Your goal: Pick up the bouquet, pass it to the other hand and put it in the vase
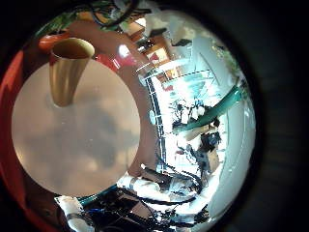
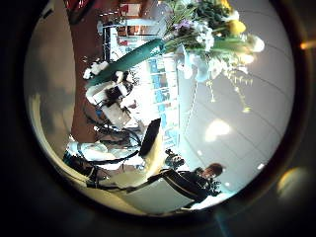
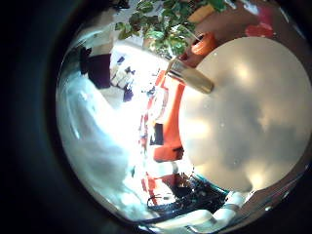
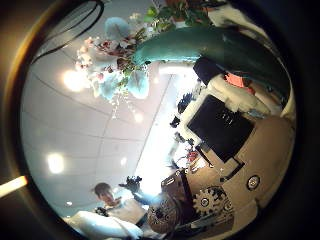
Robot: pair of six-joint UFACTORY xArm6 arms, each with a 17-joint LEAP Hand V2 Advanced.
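The right hand (image 4: 235,130) has its fingers closed round the bouquet's (image 4: 150,50) wrapped stem, well apart from the vase (image 1: 70,63) standing on the round table (image 1: 77,135); the blooms look light, floppy and easily crushed, so the left hand (image 1: 154,188), whose finger pose I cannot tell, should take the firmer stem.

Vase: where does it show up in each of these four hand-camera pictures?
Left little finger side palm view: the vase stands on the round table.
Left thumb side palm view: not in it.
Right little finger side palm view: the vase stands near the round table's edge.
Right thumb side palm view: not in it.
Shared landmark: the round table, in both little finger side views.
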